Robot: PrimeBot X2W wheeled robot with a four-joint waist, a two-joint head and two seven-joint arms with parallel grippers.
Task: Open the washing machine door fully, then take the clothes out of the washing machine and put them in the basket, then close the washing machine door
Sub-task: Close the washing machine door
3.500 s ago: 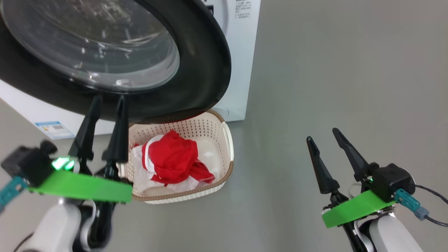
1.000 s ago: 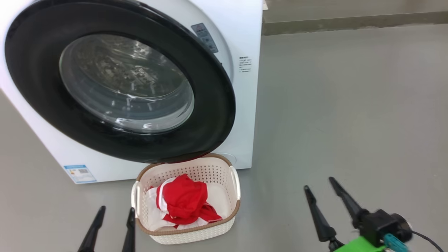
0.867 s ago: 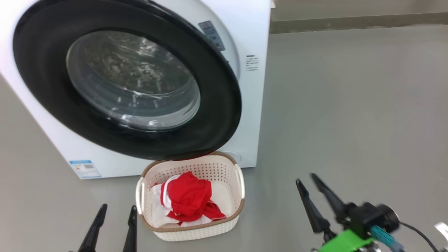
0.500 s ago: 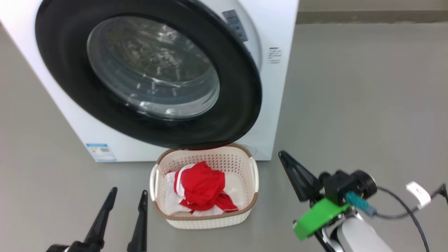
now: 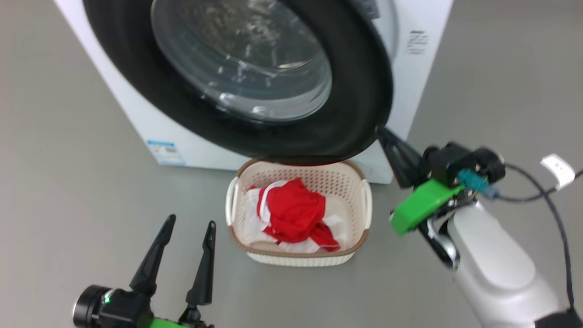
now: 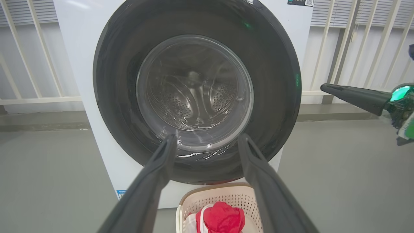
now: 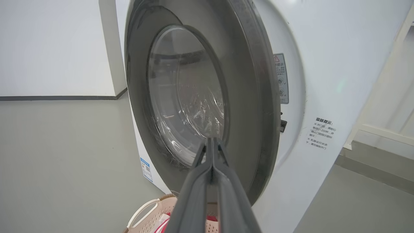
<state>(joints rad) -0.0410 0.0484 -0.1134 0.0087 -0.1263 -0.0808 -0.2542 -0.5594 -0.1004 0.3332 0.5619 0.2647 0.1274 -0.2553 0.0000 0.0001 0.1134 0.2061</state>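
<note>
Your right gripper's (image 5: pixel 387 139) fingers, pressed together and empty, sit just beside the washing machine door's (image 5: pixel 355 91) rim; the left gripper's (image 5: pixel 191 223) fingers stand wide. The clothes (image 5: pixel 294 212) lie in the basket (image 5: pixel 300 250) under that door. A glancing push could skid off the glossy rim, leaving it unlatched.

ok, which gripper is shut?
The right gripper: closed to a single point by the washing machine door edge. The left gripper is spread wide.

Washing machine door (image 5: pixel 360 91): glossy black rim, clear glass. Washing machine (image 5: pixel 423 91): smooth white casing. Basket (image 5: pixel 298 260): perforated cream plastic, woven-look brown rim. Clothes (image 5: pixel 294 212): soft red cloth.
</note>
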